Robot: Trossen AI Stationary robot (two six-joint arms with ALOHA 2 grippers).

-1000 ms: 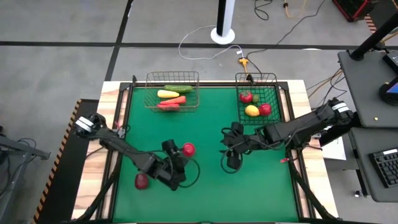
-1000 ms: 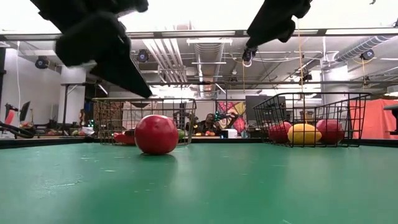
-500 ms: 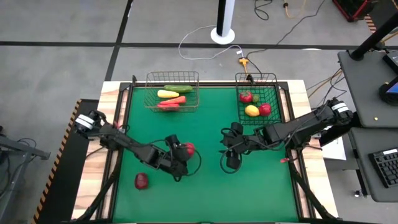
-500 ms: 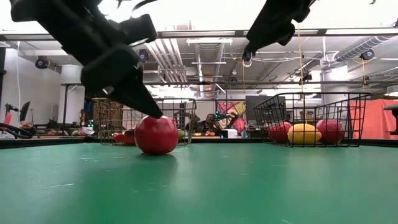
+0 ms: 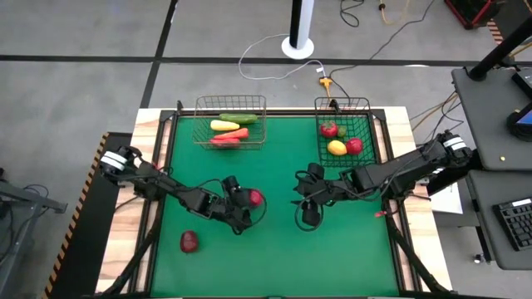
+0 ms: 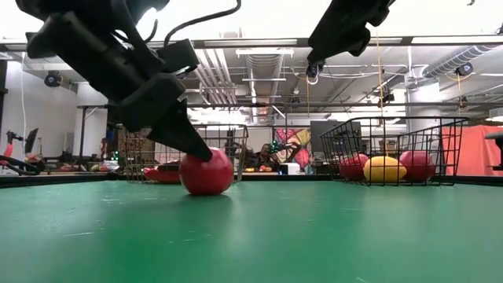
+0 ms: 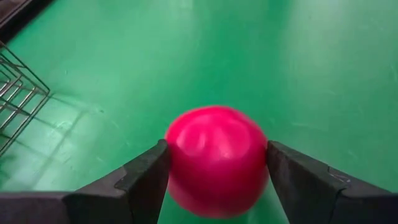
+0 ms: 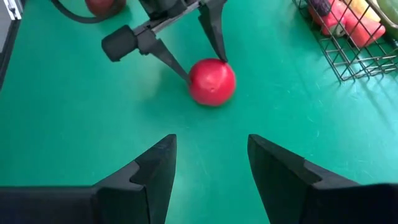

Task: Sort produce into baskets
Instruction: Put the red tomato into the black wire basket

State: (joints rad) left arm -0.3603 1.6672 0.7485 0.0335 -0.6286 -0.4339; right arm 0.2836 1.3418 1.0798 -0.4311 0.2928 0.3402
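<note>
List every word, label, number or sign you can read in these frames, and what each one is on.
None can be read.
Light wire basket, dark wire basket, green mat: no labels or markings visible.
Red round fruit between the left gripper fingers: plain, no sticker.
Room behind the table in the low view: colourful shapes, nothing legible.

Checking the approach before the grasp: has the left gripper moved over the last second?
Yes. In the high view the left gripper has moved away from the dark-red fruit, toward the tan basket; its fingers flank the red fruit.
</note>
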